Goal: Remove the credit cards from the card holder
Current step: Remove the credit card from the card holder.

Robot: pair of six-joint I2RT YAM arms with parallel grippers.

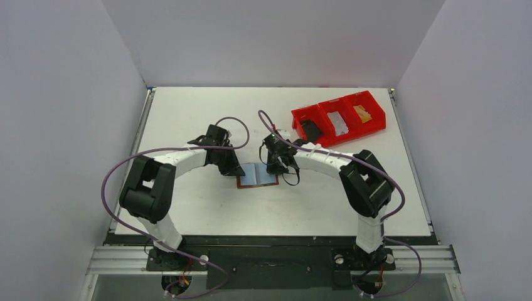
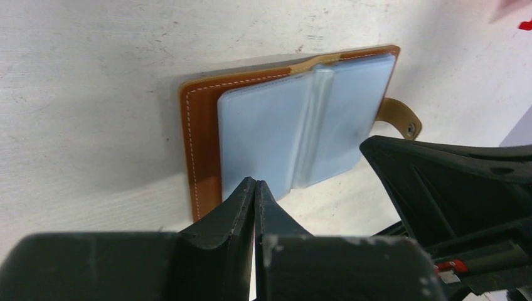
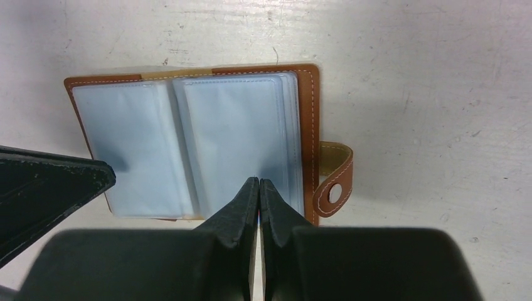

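The brown leather card holder (image 1: 257, 175) lies open and flat on the white table between my two grippers. Its pale grey-blue sleeves (image 2: 270, 132) face up and its closing tab (image 3: 335, 182) sticks out to the right. No credit cards show in the sleeves. My left gripper (image 2: 255, 183) is shut, its tips over the near edge of the left page. My right gripper (image 3: 258, 182) is shut too, tips over the near edge of the right page (image 3: 238, 125). In the top view the left gripper (image 1: 237, 170) and right gripper (image 1: 278, 169) flank the holder.
A red three-compartment bin (image 1: 376, 128) stands at the back right. It holds a flat black piece (image 1: 310, 130), a silvery piece (image 1: 339, 122) and a yellowish piece (image 1: 362, 113), too small to identify. White walls close off three sides.
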